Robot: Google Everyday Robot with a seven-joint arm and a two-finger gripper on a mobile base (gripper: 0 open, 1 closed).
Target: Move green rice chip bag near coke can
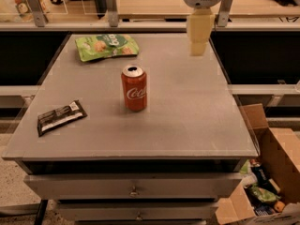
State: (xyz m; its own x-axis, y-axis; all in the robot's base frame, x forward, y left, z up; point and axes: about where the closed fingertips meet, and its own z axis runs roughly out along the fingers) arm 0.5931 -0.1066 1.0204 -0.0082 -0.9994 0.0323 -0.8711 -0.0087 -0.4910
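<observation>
Light-green crinkly film makes up the bag (107, 46), which lies flat, printed face up, toward the table's (187, 121) 11 o'clock corner. From the can (134, 88) it sits at about 11 o'clock, well apart. Its long axis runs nearly 9 to 3 o'clock across the table, with the 3 o'clock end swung a touch toward the far edge. Which end is the pouch's top I cannot tell.

By its look the bag should be very light and soft, a little puffed with air, with brittle contents. The film is likely slick and will buckle rather than keep its shape, so a hard squeeze through the middle risks crushing chips. A better hold, I judge, is across the short width near one end or on a sealed edge, pinched from above where the pouch is thinnest. It may sag when lifted.

The gripper (198, 48) hangs over the table's far side at roughly 1 o'clock from the can, well apart from the bag at its 3 o'clock, with nothing showing in its grasp. Whether it is wide or narrow I cannot tell. The can stands upright near the table's middle, and a bar (61, 117) lies at its 8 o'clock, off the line from bag to can.
</observation>
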